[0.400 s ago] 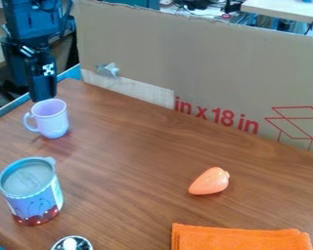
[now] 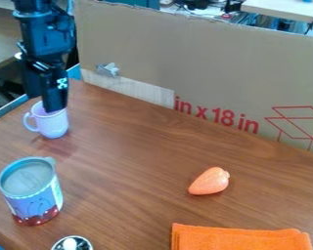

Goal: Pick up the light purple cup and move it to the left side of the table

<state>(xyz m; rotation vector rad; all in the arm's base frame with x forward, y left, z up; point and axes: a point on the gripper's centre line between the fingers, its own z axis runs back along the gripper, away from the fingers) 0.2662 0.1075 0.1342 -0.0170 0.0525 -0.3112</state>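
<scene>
At the upper left, the black gripper [image 2: 44, 103] hangs over the lilac mug [image 2: 52, 124], open, with its fingers apart. One finger covers part of the mug's rim from this angle; whether it touches or sits inside cannot be told. The mug stands upright, handle to the left. Nearer the front left is a blue can [image 2: 36, 195] with a grey lid and a dark red base. An orange, carrot-like toy [image 2: 209, 181] lies right of centre.
A folded orange cloth [image 2: 241, 238] lies at the front right, and a shiny metal object [image 2: 72, 243] at the front left edge. A tall cardboard panel [image 2: 211, 63] borders the back of the wooden table [image 2: 129, 166].
The gripper has moved a little to the right and down in the view, and now overlaps the mug's rim. The mug and the other things have stayed in place.
</scene>
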